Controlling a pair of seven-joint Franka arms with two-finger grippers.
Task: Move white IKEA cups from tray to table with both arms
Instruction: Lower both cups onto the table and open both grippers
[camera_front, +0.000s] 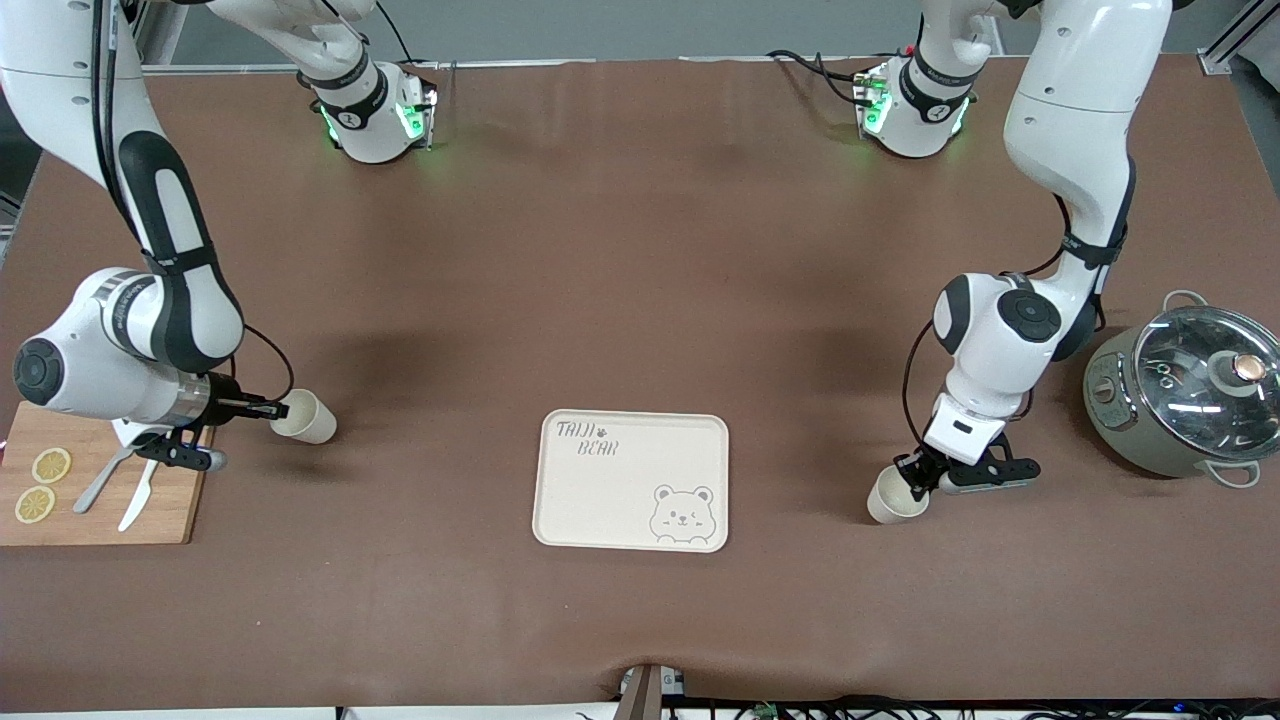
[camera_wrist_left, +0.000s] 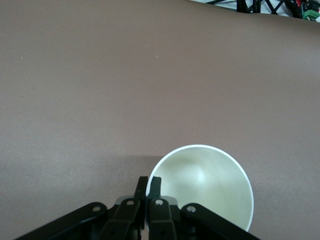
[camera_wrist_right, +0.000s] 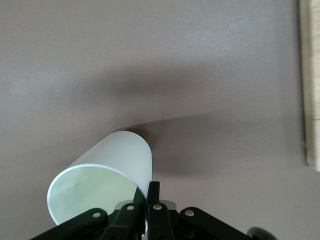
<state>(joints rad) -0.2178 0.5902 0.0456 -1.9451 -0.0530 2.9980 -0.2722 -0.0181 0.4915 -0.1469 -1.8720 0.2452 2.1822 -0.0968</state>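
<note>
Off-white, one tilted cup (camera_front: 305, 416) is clamped at its rim by the right end effector (camera_front: 270, 409) beside the cutting board (camera_front: 100, 500), while another cup (camera_front: 895, 497) is pinched by the left end effector (camera_front: 918, 484) near the pot (camera_front: 1180, 400), the cream bear tray (camera_front: 632, 480) lying between them on the counter (camera_front: 640, 280).

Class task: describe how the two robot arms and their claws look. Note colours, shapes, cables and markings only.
Both arms are glossy white, rounded segments with black joint sections. The left arm and right arm carry thin black cables. Green lights glow at both bases. The left claw and right claw are black, each with two slim fingers on linked bars with silver rivets.
</note>
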